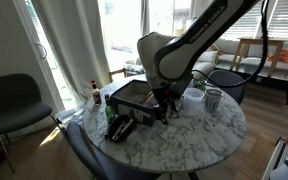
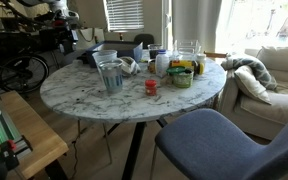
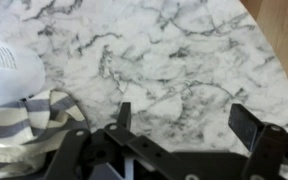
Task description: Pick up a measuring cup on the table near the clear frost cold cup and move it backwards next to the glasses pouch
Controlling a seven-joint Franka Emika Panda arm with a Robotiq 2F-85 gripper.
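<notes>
My gripper is open and empty, hanging low over bare marble of the round white table. In an exterior view the gripper is over the table, between a dark flat box and the frosted cup. The black glasses pouch lies near the table's front left edge. I cannot pick out the tiny measuring cup for sure. A white rounded object and a striped cloth sit left of the fingers in the wrist view.
A grey metallic cup stands beside the frosted cup, and a red-capped bottle stands at the table's left. In an exterior view I see a greyish cup, a small red cup and a green-yellow container. Chairs ring the table.
</notes>
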